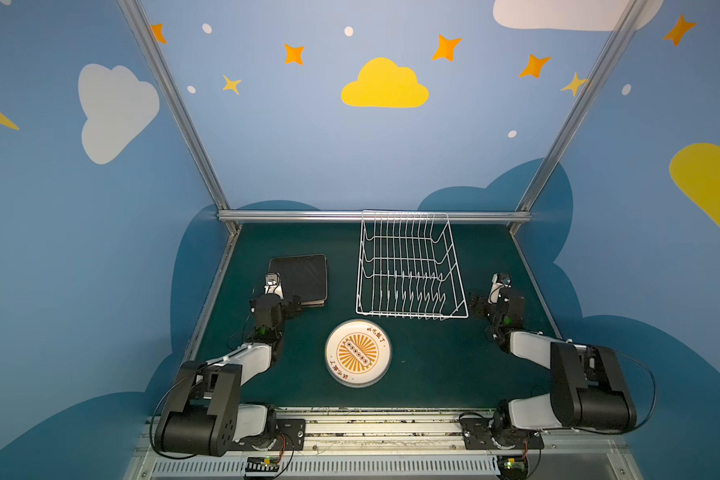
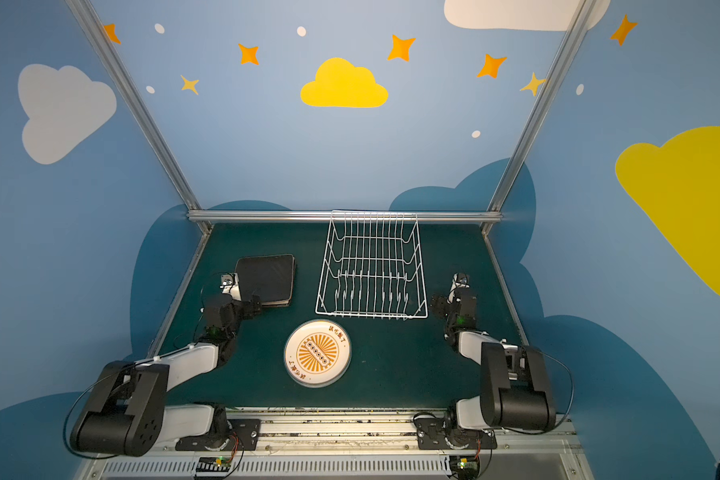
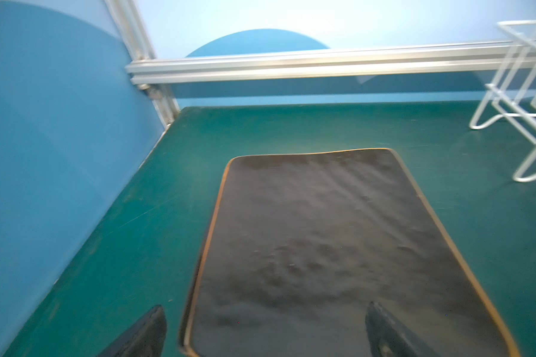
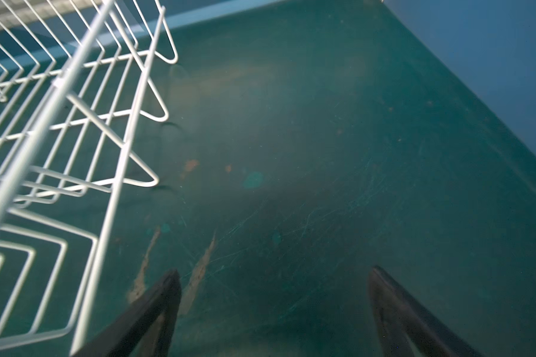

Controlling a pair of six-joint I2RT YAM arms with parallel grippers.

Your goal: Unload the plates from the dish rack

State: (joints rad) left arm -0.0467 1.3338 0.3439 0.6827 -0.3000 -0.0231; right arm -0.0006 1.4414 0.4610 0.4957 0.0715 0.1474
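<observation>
The white wire dish rack stands at the back of the green table with nothing in it. A stack of square plates lies black side up to its left. One round white plate with an orange sunburst lies face up in front of the rack. My left gripper is open at the stack's near left corner, one finger over the plates and one beside them. My right gripper hangs open over bare table, just right of the rack.
An aluminium rail runs along the table's back edge behind the rack, and slanted posts rise from both back corners. Blue walls close in the left and right sides. A corner of the rack shows in the left wrist view.
</observation>
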